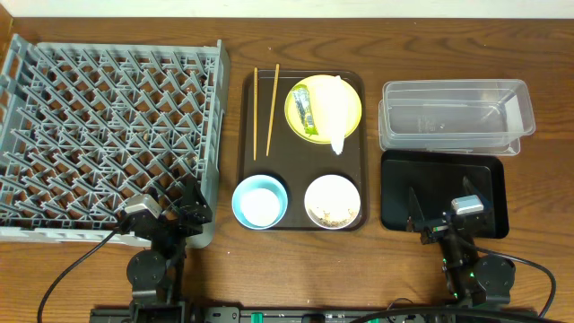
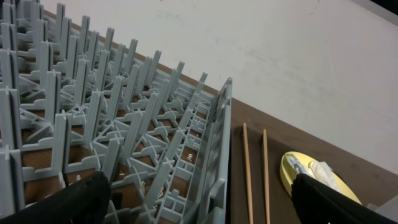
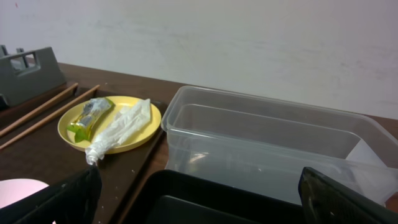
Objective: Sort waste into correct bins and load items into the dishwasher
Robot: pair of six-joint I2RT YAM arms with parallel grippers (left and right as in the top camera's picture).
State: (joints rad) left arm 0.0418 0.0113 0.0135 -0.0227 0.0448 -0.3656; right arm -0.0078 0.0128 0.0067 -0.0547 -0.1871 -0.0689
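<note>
On the brown tray (image 1: 296, 161), centre: plate (image 1: 352, 100) bearing wrapper (image 1: 303, 109) and napkin (image 1: 334, 112), touching side by side; nothing sorted yet; likely first step: pinch the wrapper alone at mid-length, from the side away from the napkin, lift straight; right gripper (image 1: 439, 208) high over near edge of the black tray (image 1: 399, 179), fingers spread, empty; left gripper (image 1: 179, 208) likewise released, at near corner of the rack (image 1: 90, 108)

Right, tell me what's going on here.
Nothing has been sorted yet. Both open grippers hold nothing: the left gripper hovers at a near corner of the grey-blue plastic dish rack, the right gripper over the shallow black tray. The green-and-yellow wrapper and white napkin lie on the round yellow plate on the dark-brown serving tray, beside two wooden chopsticks.
</note>
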